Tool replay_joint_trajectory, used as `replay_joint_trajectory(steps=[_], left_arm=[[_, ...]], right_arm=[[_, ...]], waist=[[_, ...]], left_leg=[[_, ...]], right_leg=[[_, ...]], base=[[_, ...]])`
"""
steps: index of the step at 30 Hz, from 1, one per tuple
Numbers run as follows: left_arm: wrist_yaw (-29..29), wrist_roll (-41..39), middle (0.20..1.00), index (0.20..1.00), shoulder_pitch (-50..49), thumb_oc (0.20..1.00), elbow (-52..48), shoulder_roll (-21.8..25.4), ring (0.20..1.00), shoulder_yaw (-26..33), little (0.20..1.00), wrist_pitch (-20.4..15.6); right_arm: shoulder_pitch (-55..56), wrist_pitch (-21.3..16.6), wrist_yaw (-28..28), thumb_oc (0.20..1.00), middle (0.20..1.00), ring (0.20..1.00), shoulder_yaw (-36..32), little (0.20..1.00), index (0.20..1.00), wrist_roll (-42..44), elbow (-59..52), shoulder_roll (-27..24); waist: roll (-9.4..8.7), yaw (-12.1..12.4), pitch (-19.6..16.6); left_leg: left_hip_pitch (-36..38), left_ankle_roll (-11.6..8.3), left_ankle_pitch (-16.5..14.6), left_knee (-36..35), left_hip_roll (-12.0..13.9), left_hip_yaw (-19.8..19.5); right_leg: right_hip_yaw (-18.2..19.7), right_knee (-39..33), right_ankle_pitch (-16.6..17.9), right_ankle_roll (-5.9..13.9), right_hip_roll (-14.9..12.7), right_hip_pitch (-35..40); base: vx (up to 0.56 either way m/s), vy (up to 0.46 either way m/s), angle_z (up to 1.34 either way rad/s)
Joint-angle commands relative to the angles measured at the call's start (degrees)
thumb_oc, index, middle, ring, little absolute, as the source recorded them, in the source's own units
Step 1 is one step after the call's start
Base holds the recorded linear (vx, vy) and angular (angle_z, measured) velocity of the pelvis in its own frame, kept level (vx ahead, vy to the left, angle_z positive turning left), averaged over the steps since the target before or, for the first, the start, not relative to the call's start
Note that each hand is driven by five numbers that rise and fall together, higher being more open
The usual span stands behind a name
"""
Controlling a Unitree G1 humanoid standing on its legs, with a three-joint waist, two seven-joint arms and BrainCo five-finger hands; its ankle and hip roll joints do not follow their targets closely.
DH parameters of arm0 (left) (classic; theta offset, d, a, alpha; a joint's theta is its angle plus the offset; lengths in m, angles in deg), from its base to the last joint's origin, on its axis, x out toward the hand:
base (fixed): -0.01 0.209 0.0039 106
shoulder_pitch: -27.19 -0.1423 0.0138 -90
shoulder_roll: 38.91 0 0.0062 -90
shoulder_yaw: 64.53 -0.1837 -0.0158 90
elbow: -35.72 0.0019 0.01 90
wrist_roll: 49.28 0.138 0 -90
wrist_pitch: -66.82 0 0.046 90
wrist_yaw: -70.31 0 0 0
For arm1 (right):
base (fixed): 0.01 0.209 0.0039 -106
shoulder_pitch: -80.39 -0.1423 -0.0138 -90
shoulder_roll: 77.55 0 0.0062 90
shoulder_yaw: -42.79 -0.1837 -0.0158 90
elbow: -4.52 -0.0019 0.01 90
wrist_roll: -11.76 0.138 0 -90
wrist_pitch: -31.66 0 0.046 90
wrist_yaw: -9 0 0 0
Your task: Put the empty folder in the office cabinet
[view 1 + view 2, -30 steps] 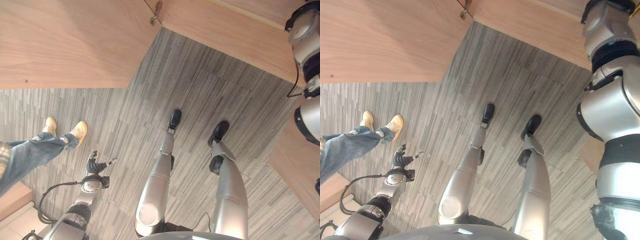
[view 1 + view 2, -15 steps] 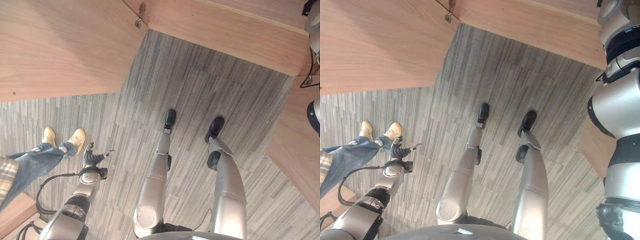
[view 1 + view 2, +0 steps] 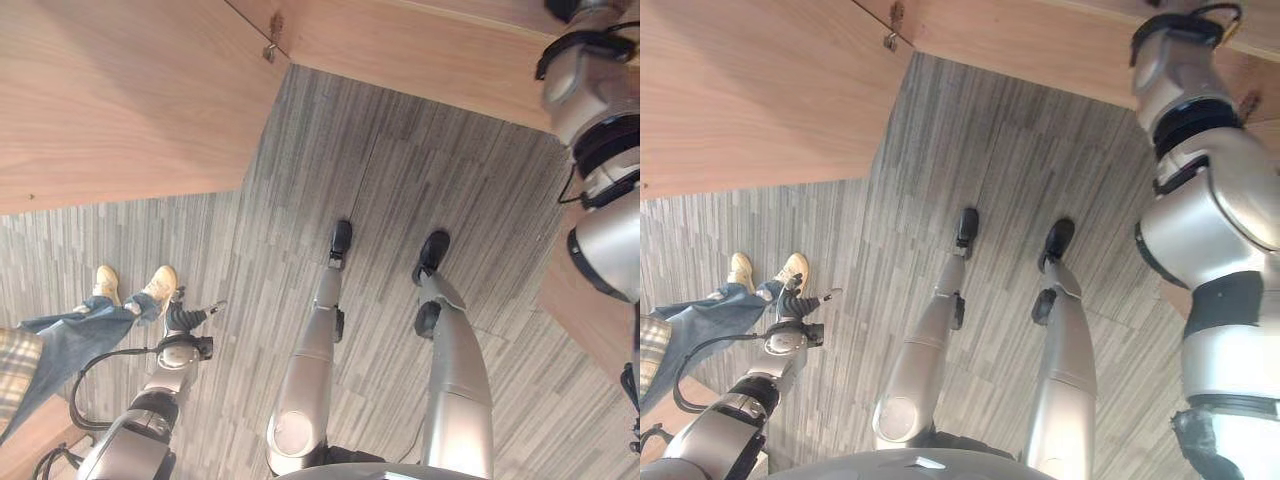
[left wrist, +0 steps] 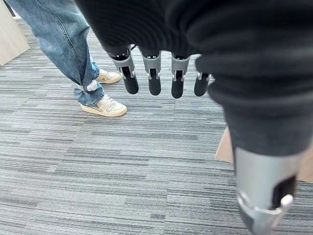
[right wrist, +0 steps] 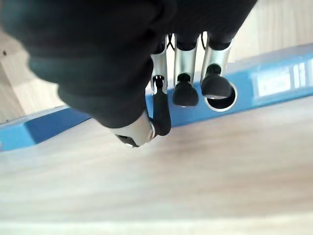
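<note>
One blue folder (image 5: 274,83) lies flat on a pale wooden surface (image 5: 195,171), spine toward the right robot hand (image 5: 186,83), whose curled fingers reach its spine hole, apparently for grip; the left robot hand (image 4: 154,73) hangs slack over carpet (image 4: 122,171).

Person's jeans leg (image 4: 68,44), tan shoes (image 4: 103,105), grey striped carpet (image 3: 400,170)

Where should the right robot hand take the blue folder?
Probably at the spine: the blue folder lies flat on the wooden surface, spine with its finger hole facing the right robot hand. Come straight at that edge, a fingertip into the hole.
</note>
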Motion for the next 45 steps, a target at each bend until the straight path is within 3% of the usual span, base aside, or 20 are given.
replay_joint_trajectory(steps=[1,18,19,23,45], left_arm=[[2.2,-2.3,1.000,1.000,0.7,1.000,4.0,1.8,1.000,-2.1,1.000,-0.2],[2.9,-1.8,1.000,1.000,1.4,1.000,4.0,1.4,1.000,-2.7,1.000,-0.3],[3.0,-2.1,1.000,1.000,1.3,1.000,4.0,1.4,1.000,-2.5,1.000,-0.4],[2.9,-2.2,1.000,1.000,0.9,1.000,4.2,1.5,1.000,-2.1,1.000,-0.3],[3.5,-2.4,1.000,1.000,1.7,1.000,5.5,2.0,1.000,-1.7,1.000,-0.1]], right_arm=[[-4.9,0.2,-2.1,0.200,0.200,0.200,2.9,0.200,0.200,-0.4,1.1,-3.0],[-6.6,0.3,-1.3,0.200,0.200,0.200,3.5,0.200,0.200,1.6,2.4,-5.5],[-7.5,0.4,-1.1,0.200,0.200,0.200,4.3,0.200,0.200,1.6,2.7,-6.0],[-7.8,0.5,-1.3,0.200,0.200,0.200,4.3,0.200,0.200,2.2,3.0,-5.7],[-12.4,0.6,-2.4,0.200,0.200,0.200,5.8,0.200,0.200,3.6,4.1,-5.0]], waist=[[0.54,1.4,1.6],[0.84,1.6,1.9],[0.55,1.4,1.6],[0.27,1.6,1.6],[0.51,1.5,1.4]], left_leg=[[10.1,-4.50,-4.9,-2.4,6.8,-1.6],[9.1,-4.49,-4.6,-2.4,6.7,-2.5],[9.4,-4.60,-5.9,-2.4,6.8,-2.5],[9.2,-4.66,-5.7,-2.4,6.8,-2.6],[9.0,-4.99,-6.0,-2.4,6.5,-3.3]], right_leg=[[2.5,1.7,-2.3,10.29,-3.5,0.3],[2.1,3.1,-3.5,9.80,-3.9,-0.8],[2.5,4.1,-6.0,10.22,-4.0,-0.7],[2.4,4.7,-6.4,9.96,-3.9,-1.2],[2.3,4.3,-6.1,9.83,-3.8,-1.2]], base=[[0.00,0.000,0.00],[0.01,-0.003,0.00],[0.09,-0.038,0.03],[0.02,-0.007,0.02],[0.00,0.000,0.00]])
